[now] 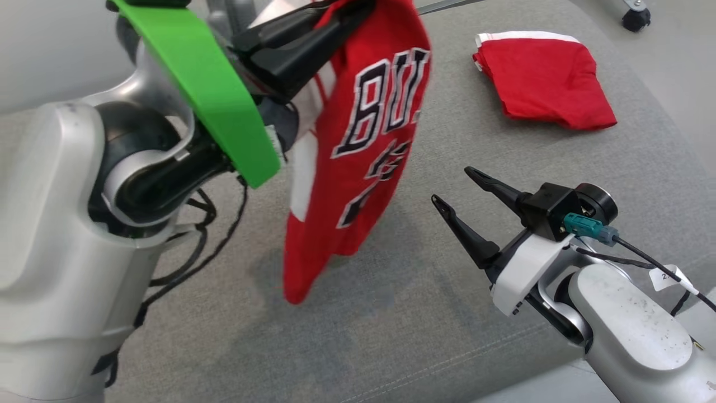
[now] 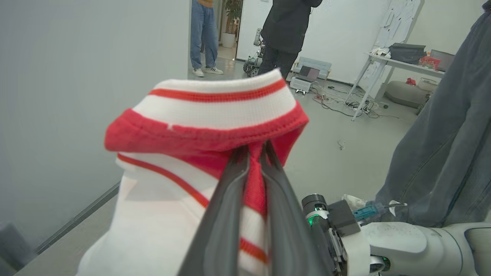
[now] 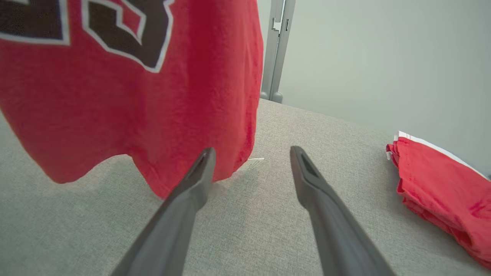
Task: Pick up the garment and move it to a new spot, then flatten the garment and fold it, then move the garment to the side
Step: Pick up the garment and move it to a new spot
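1. Looking at a red basketball jersey with black-and-white block lettering [image 1: 358, 140], dangling in the air from the left tool [image 2: 255, 153], up over the left-middle part of the grey fabric-covered desk [image 1: 391, 336].
2. Checked the left wrist view: clenched hard on the jersey's red-and-white ribbed trim, with a pinch of red cloth squeezed between the two long dark fingers [image 2: 226, 214].
3. Can't tell if the jersey's bottom hem brushes the desk or hangs just clear of it. Throws a soft shadow right underneath, though.
4. Got the right tool [image 1: 452, 183] released, jaws spread wide with nothing in them. Sits low on the right, pointing at the jersey's lower edge, near it but apart.
5. Spotted a second red cloth, folded, with a white band along one side [image 1: 542, 84]. Lies flat toward the desk's far right, well apart from the jersey and both tools.
6. Got plenty of bare grey fabric between the hanging jersey and that folded cloth, and more in front, down to the stitched seam by the near edge at lower right.
7. Beyond the far right edge: pale floor and a black castor wheel [image 1: 636, 17].
8. Worth noting a person's leg in blue jeans [image 2: 441, 145] close behind the right arm in the left wrist view.
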